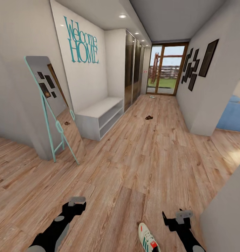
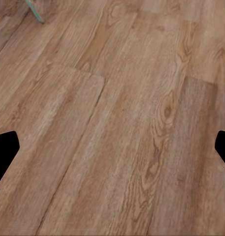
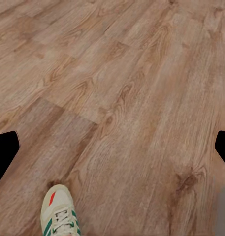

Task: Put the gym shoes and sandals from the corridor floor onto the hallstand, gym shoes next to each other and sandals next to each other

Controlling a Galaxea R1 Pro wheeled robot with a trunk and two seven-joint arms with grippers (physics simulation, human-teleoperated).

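Step in hand: the approach, by my reading; nothing is lifted yet, and both arms hang over the corridor floor [image 1: 134,157].
Left pincer [image 1: 77,201]: held well above bare planks, released, its two dark fingertips [image 2: 5,147] wide apart at the edges of its wrist view with nothing between them.
Right pincer [image 1: 183,214]: also released and empty, poised above the floor, with the near gym shoe [image 1: 148,238] just beside it toward the robot's middle.
Gym shoes, count: one certain, cream-white with green stripes, lying on the floor at the robot's base between the arms, toe pointing up the corridor; the right wrist view catches its toe and laces [image 3: 59,211]. A small pale thing [image 1: 152,97] lies on the floor far off by the glass door, too small to name; it may be the second.
Sandals, count: one small brown shape [image 1: 149,117] on the floor mid-corridor, about level with the rack; whether it is one sandal or both together I cannot tell.
Hallstand [image 1: 98,117]: one, pale, against the left wall under the "Welcome HOME" lettering [image 1: 82,41], bench top and low shelves bare.
Leaning mirror [image 1: 53,105]: one, teal-framed, nearer than the rack.
Next move calls for: bringing the right pincer over the near shoe and lowering it to straddle the shoe's body before closing, then carrying it forward-left to the rack.
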